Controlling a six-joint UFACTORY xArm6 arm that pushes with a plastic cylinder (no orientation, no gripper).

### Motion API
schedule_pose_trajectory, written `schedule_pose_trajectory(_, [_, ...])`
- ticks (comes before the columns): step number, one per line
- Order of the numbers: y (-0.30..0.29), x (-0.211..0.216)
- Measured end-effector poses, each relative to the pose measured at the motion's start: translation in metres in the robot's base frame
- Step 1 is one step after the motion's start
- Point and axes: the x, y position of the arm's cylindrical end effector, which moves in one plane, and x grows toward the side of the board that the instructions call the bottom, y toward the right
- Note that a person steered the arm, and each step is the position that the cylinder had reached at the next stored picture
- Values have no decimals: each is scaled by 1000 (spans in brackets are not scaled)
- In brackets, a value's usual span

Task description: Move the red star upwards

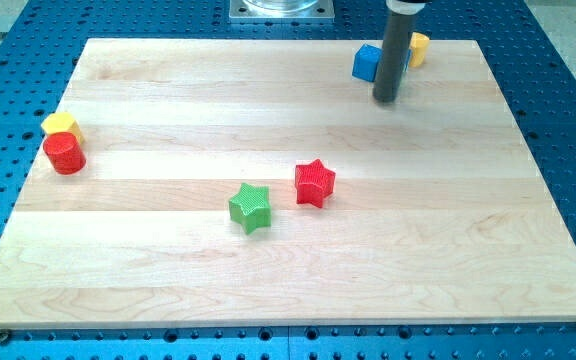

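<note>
The red star (315, 183) lies near the middle of the wooden board (168, 280). A green star (251, 207) lies just to its lower left, close but apart from it. My tip (385, 99) stands near the view's top right, well above and to the right of the red star. It is right beside a blue block (367, 63) and touches no star.
A yellow cylinder (419, 47) sits behind the rod at the top right. At the view's left edge a red cylinder (65, 153) stands against a yellow block (60, 124). A metal mount (281, 9) is at the top centre. Blue perforated table surrounds the board.
</note>
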Motion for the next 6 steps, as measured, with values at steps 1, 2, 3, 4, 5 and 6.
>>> schedule_pose_trajectory(1, [0,131])
schedule_pose_trajectory(2, [-76,195])
schedule_pose_trajectory(3, [-122,167])
schedule_pose_trajectory(4, [-122,109])
schedule_pose_trajectory(5, [-137,139])
schedule_pose_trajectory(6, [-182,109])
